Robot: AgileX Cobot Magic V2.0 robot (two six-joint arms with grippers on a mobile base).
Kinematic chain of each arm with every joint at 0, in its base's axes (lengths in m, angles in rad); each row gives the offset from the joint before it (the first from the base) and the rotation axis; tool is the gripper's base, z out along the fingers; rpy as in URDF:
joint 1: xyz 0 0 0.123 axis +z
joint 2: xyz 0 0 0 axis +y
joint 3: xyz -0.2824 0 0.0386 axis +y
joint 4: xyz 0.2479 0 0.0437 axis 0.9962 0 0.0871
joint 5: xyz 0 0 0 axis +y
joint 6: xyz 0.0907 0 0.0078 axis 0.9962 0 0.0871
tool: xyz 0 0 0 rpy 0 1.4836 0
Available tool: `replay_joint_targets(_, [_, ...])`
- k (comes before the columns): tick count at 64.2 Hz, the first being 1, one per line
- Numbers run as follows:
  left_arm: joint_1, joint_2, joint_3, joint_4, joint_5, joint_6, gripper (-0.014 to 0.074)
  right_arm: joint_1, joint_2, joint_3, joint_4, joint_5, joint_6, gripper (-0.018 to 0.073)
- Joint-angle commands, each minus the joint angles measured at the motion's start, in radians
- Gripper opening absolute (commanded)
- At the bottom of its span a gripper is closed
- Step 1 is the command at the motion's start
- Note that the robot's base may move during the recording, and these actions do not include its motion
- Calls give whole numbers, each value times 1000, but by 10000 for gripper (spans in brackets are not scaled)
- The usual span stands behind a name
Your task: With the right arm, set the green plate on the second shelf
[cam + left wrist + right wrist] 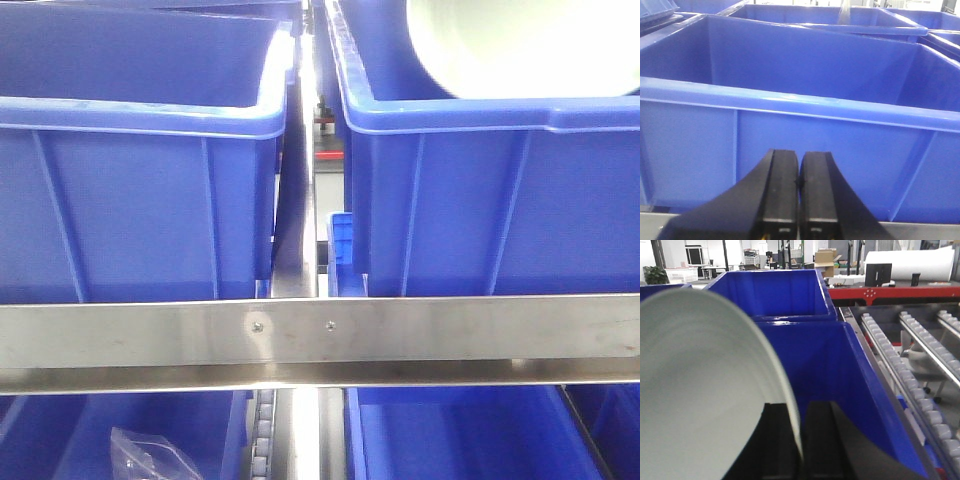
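The green plate [705, 390] is pale sage-green and stands on edge in the right wrist view, filling the left half. My right gripper [799, 412] is shut on its rim, one black finger on each side, over a blue bin [840, 385]. In the front view the plate [520, 45] shows at the top right, inside the right-hand blue bin [480, 190]; the right gripper is not seen there. My left gripper [799, 160] is shut and empty, just in front of the wall of a blue bin [790, 75].
Blue bins [140, 200] stand side by side on a shelf behind a steel rail [320, 335]. More blue bins sit below, one holding a clear plastic bag [150, 455]. Roller conveyor tracks [910, 375] run to the right of the bins.
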Motion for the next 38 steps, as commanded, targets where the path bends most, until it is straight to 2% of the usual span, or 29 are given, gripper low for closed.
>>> replay_joint_targets(1, [-4, -17, 41, -3, -83, -4, 131, -3, -28, -43, 7, -110, 36, 316])
replay_joint_targets(4, [-4, -17, 41, -3, -83, -4, 131, -3, -28, -43, 7, -97, 36, 348])
replay_joint_targets(10, [-4, -17, 41, -3, -83, -4, 131, -3, -28, -43, 2, -55, 39, 348])
replay_joint_targets(23, [-4, -17, 41, -3, -83, -4, 131, 71, -58, -43, -123, 6, 63, 331])
replay_joint_targets(28, [-4, -17, 41, -3, -83, -4, 131, 130, -89, -43, -160, 13, 63, 239])
replay_joint_targets(34, [-4, -17, 41, -3, -83, -4, 131, 178, -128, -43, -165, 53, 63, 22])
replay_joint_targets(35, [-4, -17, 41, -3, -83, -4, 131, 184, -140, -43, -163, 63, 63, 4])
replay_joint_targets(38, [-4, -17, 41, -3, -83, -4, 131, 200, -162, -41, -158, 101, 63, 40])
